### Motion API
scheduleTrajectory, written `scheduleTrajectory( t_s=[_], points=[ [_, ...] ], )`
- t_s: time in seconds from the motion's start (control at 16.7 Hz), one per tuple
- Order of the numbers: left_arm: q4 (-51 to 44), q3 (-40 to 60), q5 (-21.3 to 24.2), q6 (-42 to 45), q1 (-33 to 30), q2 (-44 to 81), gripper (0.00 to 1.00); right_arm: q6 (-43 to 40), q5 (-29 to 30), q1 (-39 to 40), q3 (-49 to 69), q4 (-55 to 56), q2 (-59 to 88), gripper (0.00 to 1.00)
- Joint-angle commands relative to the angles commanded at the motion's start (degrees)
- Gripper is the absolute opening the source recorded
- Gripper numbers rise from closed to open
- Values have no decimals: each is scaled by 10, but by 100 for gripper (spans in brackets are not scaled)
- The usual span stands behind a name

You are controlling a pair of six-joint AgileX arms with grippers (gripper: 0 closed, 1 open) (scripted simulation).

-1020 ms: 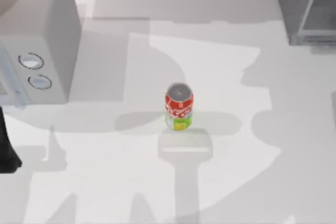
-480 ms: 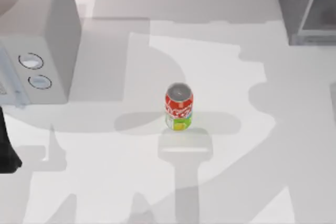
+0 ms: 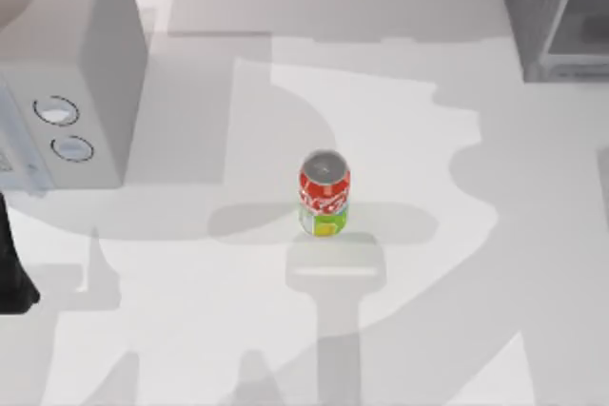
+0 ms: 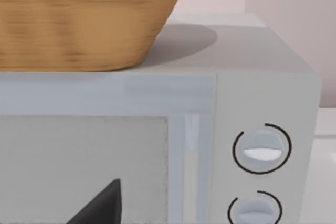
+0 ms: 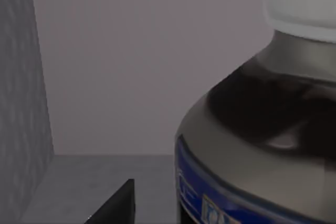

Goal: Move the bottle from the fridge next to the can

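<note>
The can [image 3: 324, 193] is stood upright near the middle of the tabletop [image 3: 409, 140], silver top up, red above and green-yellow below. At approx 9-10 o'clock from it, on the left side, a light grey box w/ two round dials [image 3: 59, 121] is parked; at approx 1-2 o'clock, in the far right corner, the fridge [image 3: 547, 7] is seen w/ its door panel swung out.

In the right wrist view the bottle [image 5: 262, 145] is seen very close up, white cap on top, blue label lower down, stood on the fridge's grey floor w/ the pale back wall behind it. Right hand: can't be told how far open, or whether anything's held.

In the left wrist view the dial box is faced, w/ a wicker basket [image 4: 84, 19] sat on top of it. Left hand state: can't be told either.
</note>
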Motion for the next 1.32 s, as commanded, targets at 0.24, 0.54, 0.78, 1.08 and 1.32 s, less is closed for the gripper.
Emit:
scheduleTrajectory(
  t_s=[0.24, 0.54, 0.78, 1.08, 1.32],
  points=[
    [0, 0, 0, 0, 0, 0, 100, 0, 0, 0, 0, 0, 0, 47],
    [0, 0, 0, 0, 0, 0, 100, 0, 0, 0, 0, 0, 0, 10],
    [0, 0, 0, 0, 0, 0, 100, 0, 0, 0, 0, 0, 0, 0],
    [0, 0, 0, 0, 0, 0, 100, 0, 0, 0, 0, 0, 0, 0],
    [0, 0, 0, 0, 0, 0, 100, 1, 0, -2, 6, -22, -18, 0]
  ],
)
